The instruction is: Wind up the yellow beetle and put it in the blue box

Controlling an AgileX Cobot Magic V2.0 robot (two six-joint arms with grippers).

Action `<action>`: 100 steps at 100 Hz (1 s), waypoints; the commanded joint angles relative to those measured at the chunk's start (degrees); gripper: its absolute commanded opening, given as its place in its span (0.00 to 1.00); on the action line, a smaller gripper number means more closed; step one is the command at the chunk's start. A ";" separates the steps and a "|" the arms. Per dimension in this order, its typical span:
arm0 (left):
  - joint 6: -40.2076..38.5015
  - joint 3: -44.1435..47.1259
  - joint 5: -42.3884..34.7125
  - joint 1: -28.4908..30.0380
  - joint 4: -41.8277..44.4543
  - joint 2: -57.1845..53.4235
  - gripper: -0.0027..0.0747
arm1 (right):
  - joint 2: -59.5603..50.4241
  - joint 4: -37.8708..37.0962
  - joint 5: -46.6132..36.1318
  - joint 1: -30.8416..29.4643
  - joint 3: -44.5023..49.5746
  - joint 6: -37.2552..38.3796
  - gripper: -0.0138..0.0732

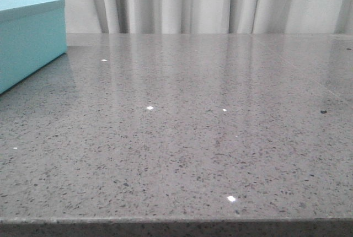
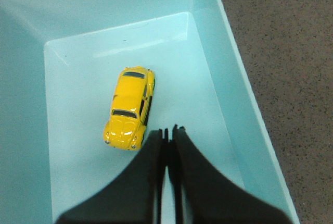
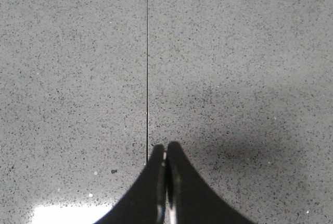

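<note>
The yellow beetle (image 2: 130,108) rests on its wheels on the floor of the blue box (image 2: 218,78), free of any grip. My left gripper (image 2: 169,130) hovers above the box, shut and empty, its tips just beside the car's front end. In the front view the blue box (image 1: 27,41) stands at the far left of the table, and the car inside it is hidden there. My right gripper (image 3: 166,148) is shut with nothing in it, over bare grey speckled tabletop. Neither arm shows in the front view.
The grey speckled table (image 1: 193,138) runs to a front edge near the camera. A thin dark seam (image 3: 147,67) crosses the tabletop under the right gripper. White curtains (image 1: 209,0) hang behind the table.
</note>
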 commanded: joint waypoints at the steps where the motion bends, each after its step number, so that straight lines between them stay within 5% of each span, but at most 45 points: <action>1: -0.58 2.12 -5.63 -0.06 -1.30 -4.22 0.01 | -2.75 -0.79 -4.83 -0.02 0.56 -0.81 0.08; 100: -0.58 25.81 -20.25 -0.06 -1.62 -29.90 0.01 | -16.70 -0.85 -18.42 -0.02 13.26 -0.81 0.08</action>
